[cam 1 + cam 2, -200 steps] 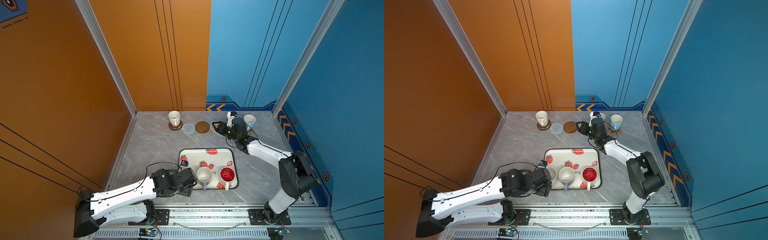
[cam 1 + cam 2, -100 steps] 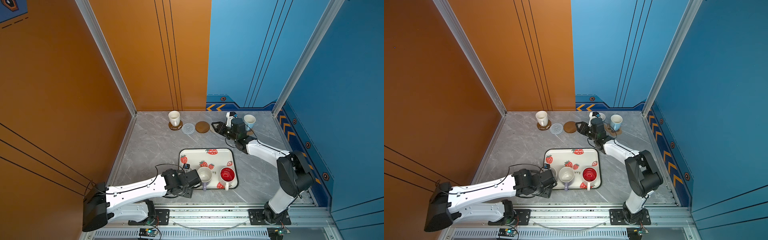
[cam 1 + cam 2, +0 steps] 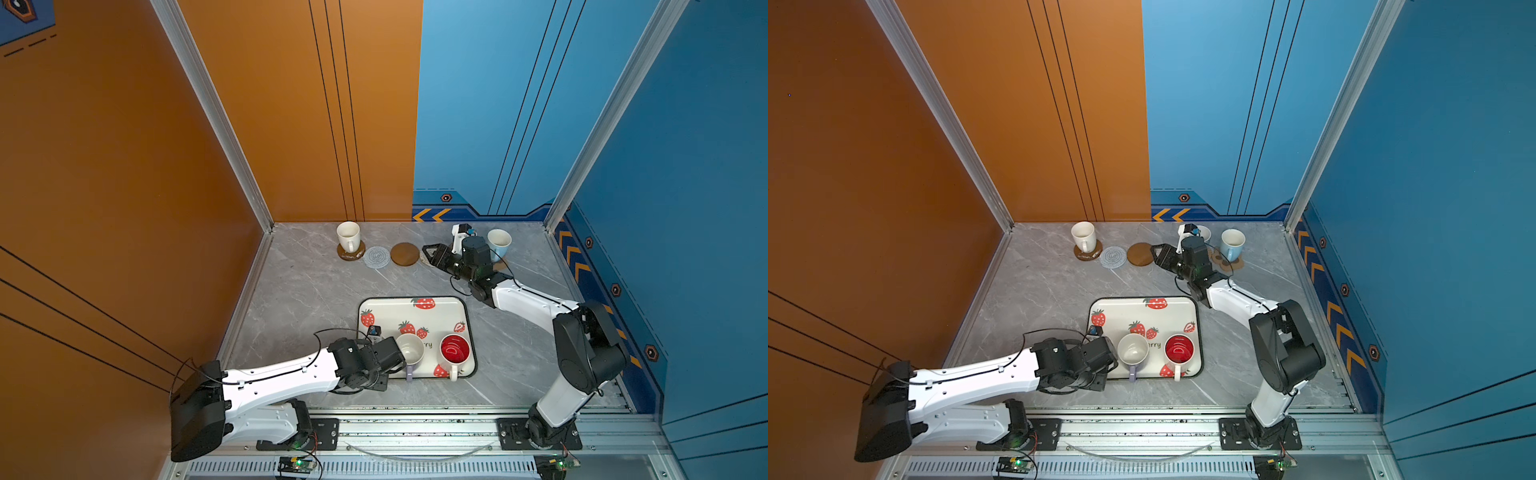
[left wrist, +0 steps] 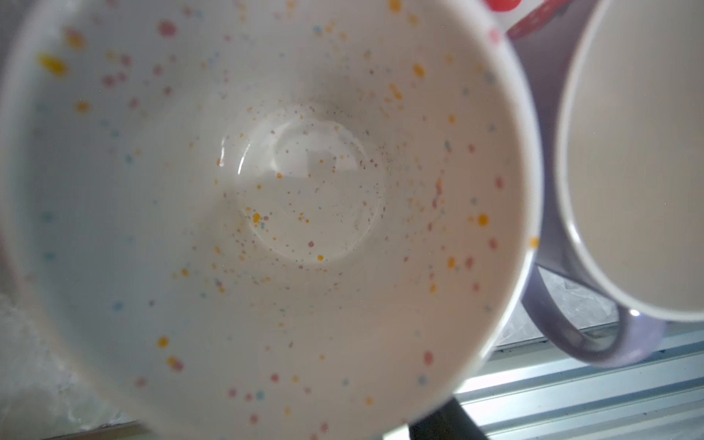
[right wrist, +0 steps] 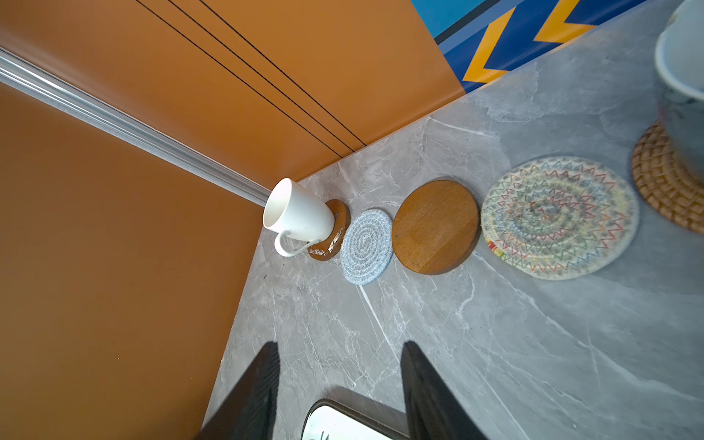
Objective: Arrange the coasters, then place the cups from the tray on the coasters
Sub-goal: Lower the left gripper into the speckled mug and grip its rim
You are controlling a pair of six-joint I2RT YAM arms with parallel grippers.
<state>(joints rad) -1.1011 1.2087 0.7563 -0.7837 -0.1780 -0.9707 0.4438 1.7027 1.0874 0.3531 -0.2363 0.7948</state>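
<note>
The left gripper hangs over the 7 o'clock corner of the strawberry tray. The speckled mug fills its wrist view, and I cannot tell whether the fingers grip it. The lavender mug stands just beside it at 3 o'clock, with the red-inside mug beyond.

The right gripper is spread wide and empty. It hovers at the table's 12 o'clock over the cream woven coaster.

From 11 o'clock, the far row runs:
- plain white mug on a brown disc
- grey woven coaster
- bare brown disc

At 1 o'clock a light blue mug stands on the paw-print coaster.
</note>
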